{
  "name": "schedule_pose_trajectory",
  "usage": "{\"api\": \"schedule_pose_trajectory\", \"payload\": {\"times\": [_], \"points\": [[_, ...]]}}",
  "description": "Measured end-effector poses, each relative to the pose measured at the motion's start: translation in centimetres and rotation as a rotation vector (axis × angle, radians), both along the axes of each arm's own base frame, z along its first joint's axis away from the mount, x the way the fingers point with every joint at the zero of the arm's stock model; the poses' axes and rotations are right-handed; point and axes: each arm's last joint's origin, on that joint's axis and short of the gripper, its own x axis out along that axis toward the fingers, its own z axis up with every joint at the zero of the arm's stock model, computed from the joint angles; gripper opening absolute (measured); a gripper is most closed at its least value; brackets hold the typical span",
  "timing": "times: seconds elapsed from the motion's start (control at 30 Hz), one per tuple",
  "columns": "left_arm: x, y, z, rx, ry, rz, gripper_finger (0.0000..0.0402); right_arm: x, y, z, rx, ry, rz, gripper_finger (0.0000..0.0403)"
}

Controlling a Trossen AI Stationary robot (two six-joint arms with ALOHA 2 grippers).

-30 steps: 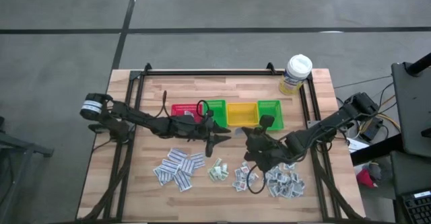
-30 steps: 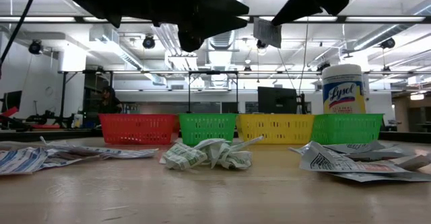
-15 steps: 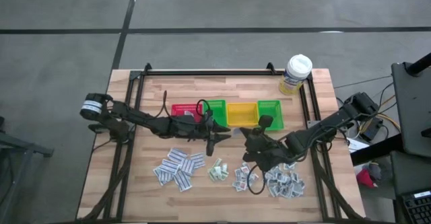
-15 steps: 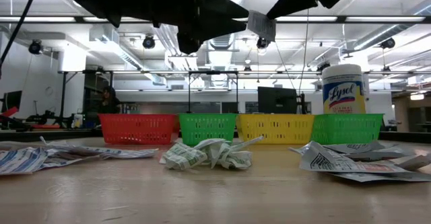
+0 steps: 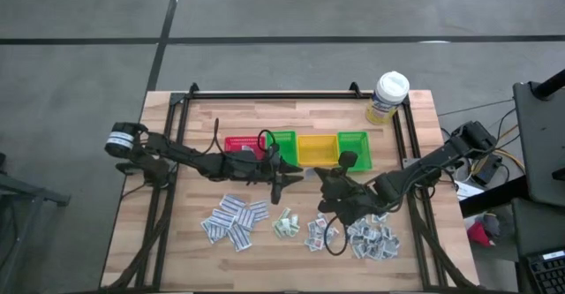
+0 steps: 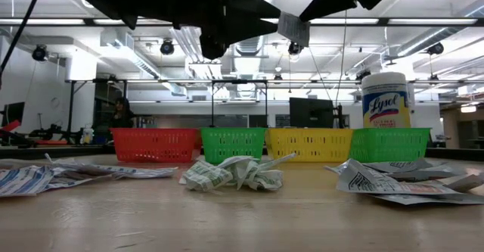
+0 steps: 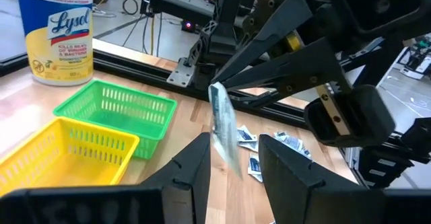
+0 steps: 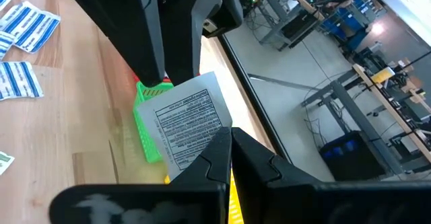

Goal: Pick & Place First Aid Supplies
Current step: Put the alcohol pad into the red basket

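Note:
My right gripper (image 5: pixel 323 178) is shut on one white first aid packet (image 8: pixel 183 122) with black print, held in the air above the table's middle. In the left wrist view this packet (image 7: pixel 223 132) shows edge-on. Its lower end stands between the fingers of my open left gripper (image 7: pixel 232 165), which points level from the left. I cannot tell whether those fingers touch it. More packets lie in heaps on the table: blue-printed ones (image 5: pixel 234 221), crumpled green ones (image 5: pixel 284 225) and two heaps (image 5: pixel 375 239) under the right arm. My right gripper pinches the packet's upper end (image 7: pixel 215 89) between its two fingers. They come from the table's right, slanting a little downward. The packet hangs upright below the fingertips, lifted clear of the table.
A row of small bins stands behind the grippers: red (image 5: pixel 240 144), green (image 5: pixel 284 143), yellow (image 5: pixel 316 149), green (image 5: pixel 353 147). A white-capped bottle with a yellow label (image 5: pixel 388 97) stands at the far right corner. A black frame rail (image 5: pixel 274 94) runs round the table.
My right gripper has tipped slightly, and the held packet has gone a little up and toward my left gripper. The left arm has kept still.

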Motion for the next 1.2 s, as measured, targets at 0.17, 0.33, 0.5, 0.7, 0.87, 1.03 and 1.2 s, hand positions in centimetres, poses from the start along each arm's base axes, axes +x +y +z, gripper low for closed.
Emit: {"api": "schedule_pose_trajectory", "payload": {"times": [0.17,0.33,0.5,0.7,0.87,1.03,1.2], "points": [[0.00,0.04,0.00,-0.001,0.000,0.002,0.0119,0.10,0.05,0.13,0.006,-0.015,0.002,0.0008],[0.01,0.09,0.00,0.000,0.000,0.010,0.0119,0.27,0.14,0.31,0.013,-0.034,0.009,0.0008],[0.01,0.16,0.01,0.013,-0.001,0.025,0.0119,0.52,0.28,0.59,0.012,-0.054,0.026,0.0008],[0.12,0.17,0.28,0.042,-0.008,0.026,0.0119,0.65,0.39,0.71,0.032,-0.064,0.045,0.0008],[0.20,0.26,0.45,0.043,-0.013,0.033,0.0110,0.66,0.42,0.69,0.041,-0.060,0.056,0.0008],[0.18,0.25,0.39,0.054,-0.008,0.025,0.0049,0.67,0.42,0.70,0.042,-0.061,0.055,0.0008],[0.19,0.23,0.37,0.074,-0.007,0.000,0.0005,0.67,0.43,0.71,0.044,-0.062,0.056,0.0008]]}}
